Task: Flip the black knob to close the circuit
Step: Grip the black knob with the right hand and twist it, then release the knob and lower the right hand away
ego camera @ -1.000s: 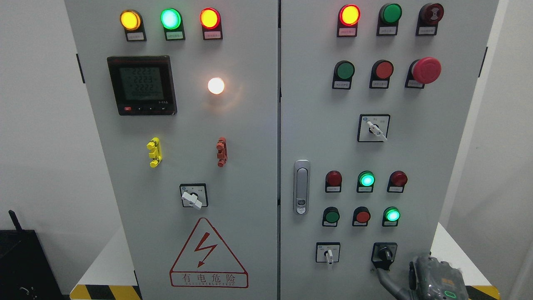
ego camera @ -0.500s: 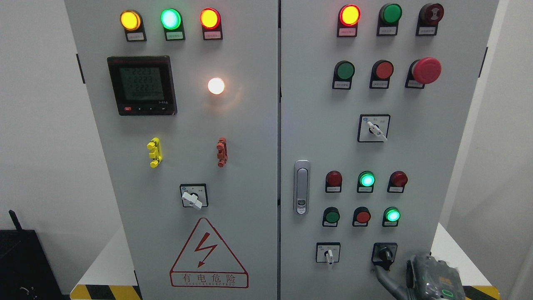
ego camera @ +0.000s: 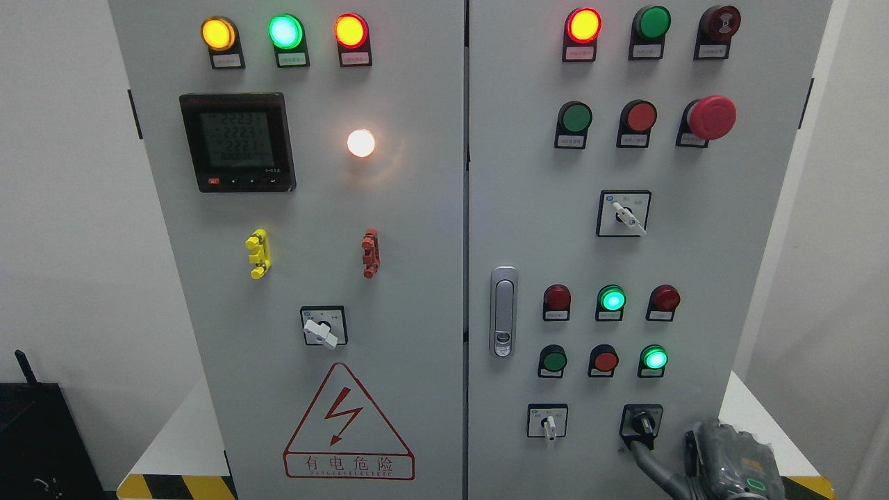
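Note:
The black knob (ego camera: pixel 642 422) sits on its black plate at the lower right of the grey cabinet's right door (ego camera: pixel 694 243), with its handle pointing down and slightly right. My right hand (ego camera: pixel 729 464) comes in at the bottom right corner, just below and right of the knob. One grey finger (ego camera: pixel 649 464) stretches up and left, and its tip reaches the plate's lower left edge. It grips nothing that I can see. The rest of the hand is cut off by the picture's bottom edge. My left hand is out of view.
A white-handled selector (ego camera: pixel 549 422) sits left of the black knob, with lit and unlit buttons (ego camera: pixel 605 360) above. A door latch (ego camera: pixel 503 311) is at the door's left edge. A red mushroom stop button (ego camera: pixel 711 117) stands proud at the upper right. A white ledge (ego camera: pixel 753 423) runs beside the cabinet.
My right hand has shifted a little to the right. Its finger stays at the knob's lower edge. The knob's handle shows no clear turn.

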`<state>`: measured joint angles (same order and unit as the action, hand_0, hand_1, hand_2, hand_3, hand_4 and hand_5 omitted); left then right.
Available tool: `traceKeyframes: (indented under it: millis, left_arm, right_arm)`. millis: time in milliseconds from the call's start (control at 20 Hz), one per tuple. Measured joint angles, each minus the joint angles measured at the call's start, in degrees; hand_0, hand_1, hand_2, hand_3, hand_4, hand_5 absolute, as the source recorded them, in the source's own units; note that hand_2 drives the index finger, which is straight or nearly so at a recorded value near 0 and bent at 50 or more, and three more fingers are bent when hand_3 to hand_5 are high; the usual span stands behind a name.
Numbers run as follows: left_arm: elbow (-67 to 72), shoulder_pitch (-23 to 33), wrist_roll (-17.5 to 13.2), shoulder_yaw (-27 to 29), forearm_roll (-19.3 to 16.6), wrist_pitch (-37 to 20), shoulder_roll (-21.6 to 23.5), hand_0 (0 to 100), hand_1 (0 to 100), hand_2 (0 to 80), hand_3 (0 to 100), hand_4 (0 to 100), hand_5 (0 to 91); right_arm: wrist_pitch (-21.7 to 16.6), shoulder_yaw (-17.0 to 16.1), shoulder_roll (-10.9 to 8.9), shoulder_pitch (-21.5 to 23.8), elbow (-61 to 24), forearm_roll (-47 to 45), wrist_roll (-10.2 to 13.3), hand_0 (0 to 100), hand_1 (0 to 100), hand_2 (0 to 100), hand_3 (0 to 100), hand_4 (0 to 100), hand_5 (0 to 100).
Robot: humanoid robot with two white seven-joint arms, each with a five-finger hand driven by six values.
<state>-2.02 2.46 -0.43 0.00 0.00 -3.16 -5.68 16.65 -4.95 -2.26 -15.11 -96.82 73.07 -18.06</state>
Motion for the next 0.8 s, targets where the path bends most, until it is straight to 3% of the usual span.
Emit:
traceKeyframes:
  millis: [800]
  left_arm:
    - [0.00,0.00,0.00,0.00,0.00,0.00,-0.01,0,0,0.0,5,3,0.0]
  right_arm:
    - [-0.05,-1.24,-1.11,-0.27,0.43,-1.31,-0.42,0,5,88,100,83,89]
